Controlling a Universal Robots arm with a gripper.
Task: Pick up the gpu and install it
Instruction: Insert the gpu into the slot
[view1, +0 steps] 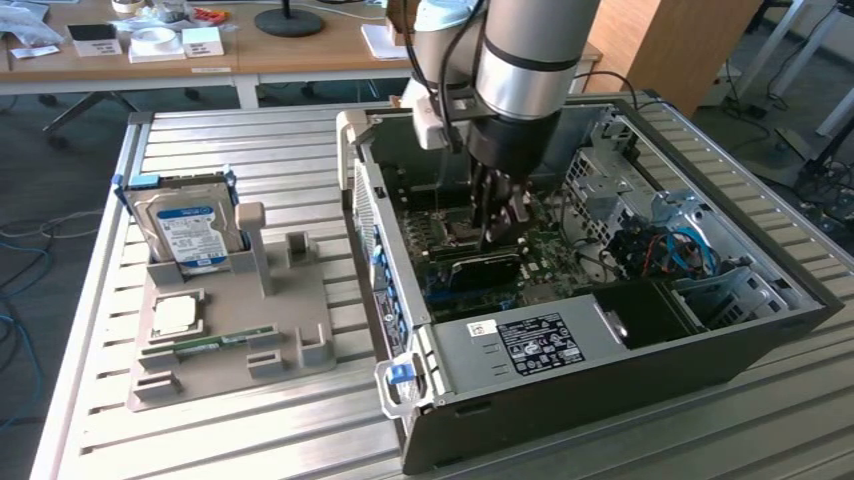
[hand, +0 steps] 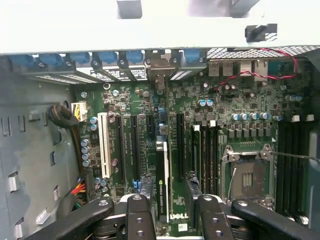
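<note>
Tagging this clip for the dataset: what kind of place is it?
Likely a robotics lab or workshop. An open PC case lies on a slatted metal bench beside a grey parts fixture holding a hard drive; desks with clutter stand behind.

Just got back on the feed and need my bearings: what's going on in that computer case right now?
The gripper is down inside the open computer case, over the motherboard. The gpu stands on edge in a board slot between the jaws, which are open either side of it. The hard drive stands in the grey holder outside.
</note>
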